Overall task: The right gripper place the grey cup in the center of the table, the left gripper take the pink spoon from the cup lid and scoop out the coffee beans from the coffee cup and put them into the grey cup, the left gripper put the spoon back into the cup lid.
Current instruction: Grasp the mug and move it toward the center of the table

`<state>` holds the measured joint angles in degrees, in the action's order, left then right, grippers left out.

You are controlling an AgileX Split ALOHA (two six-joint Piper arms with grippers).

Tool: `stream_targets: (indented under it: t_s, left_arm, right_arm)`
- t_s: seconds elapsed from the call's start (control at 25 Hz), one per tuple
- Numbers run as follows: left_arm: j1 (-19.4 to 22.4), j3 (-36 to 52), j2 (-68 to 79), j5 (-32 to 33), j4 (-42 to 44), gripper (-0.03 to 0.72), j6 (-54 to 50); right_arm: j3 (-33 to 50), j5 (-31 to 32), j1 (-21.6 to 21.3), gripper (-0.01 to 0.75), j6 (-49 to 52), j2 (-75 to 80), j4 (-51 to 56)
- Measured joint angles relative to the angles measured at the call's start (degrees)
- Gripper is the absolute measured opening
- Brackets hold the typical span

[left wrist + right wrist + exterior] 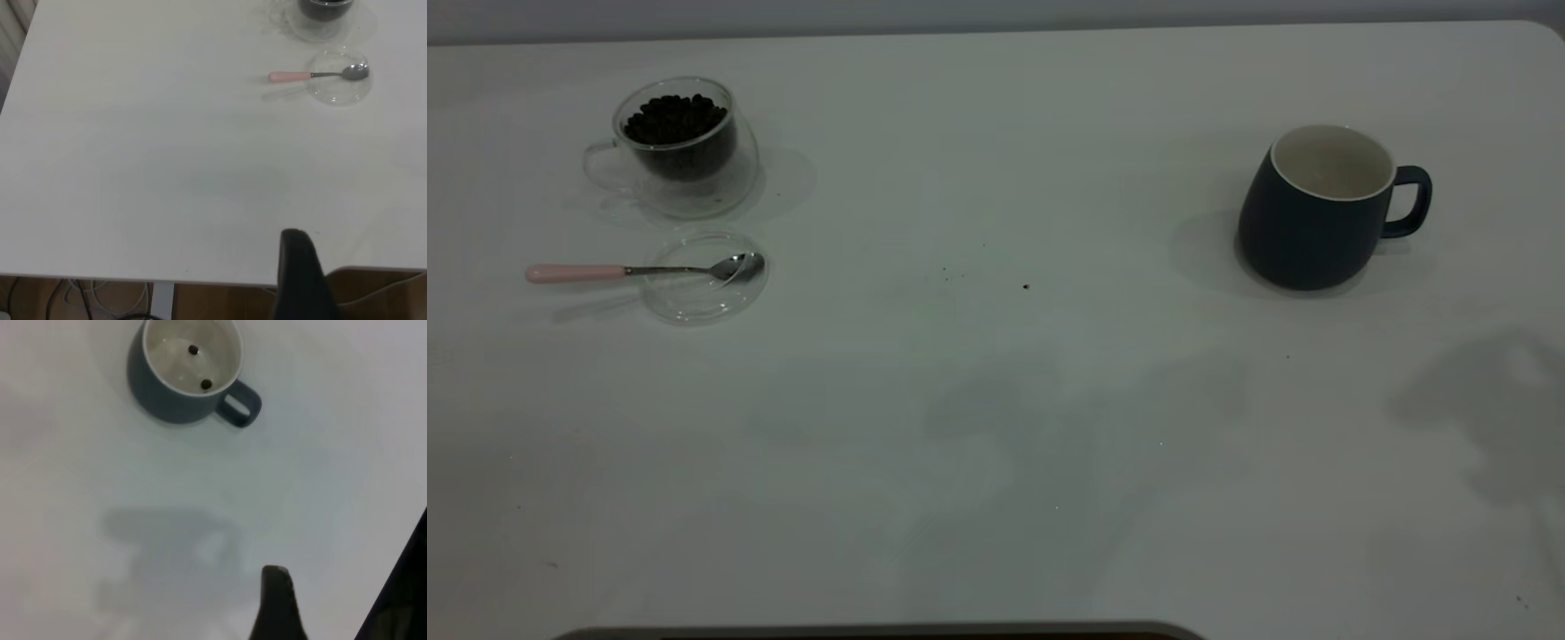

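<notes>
The white surface (996,400) is carrying everything. The grey cup (1320,209) is standing upright at its right side, handle pointing right, with two beans (199,367) lying inside. At the far left the coffee cup (680,147) is holding coffee beans (674,118). Just in front of it, the cup lid (704,277) is bearing the pink spoon (640,269), whose handle is sticking out leftward. Only one dark tip of the left pincer (301,277) and of the right pincer (277,603) is showing above the surface, so I cannot tell how far either is open; neither is gripping anything.
</notes>
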<state>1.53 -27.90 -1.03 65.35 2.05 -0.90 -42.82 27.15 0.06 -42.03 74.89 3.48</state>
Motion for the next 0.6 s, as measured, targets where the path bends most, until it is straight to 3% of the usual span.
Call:
stream_targets:
  t_s: [0.24,0.6]
  left_arm:
    - [0.0,0.0,0.0,0.0,0.0,0.517,0.0]
    - [0.0,0.0,0.0,0.0,0.0,0.517,-0.2]
  right_arm:
    - [-0.7,-9.5,0.0,0.591,-6.6,12.4,0.0]
    - [-12.7,-10.4,0.6,0.591,-9.0,32.7,-0.6]
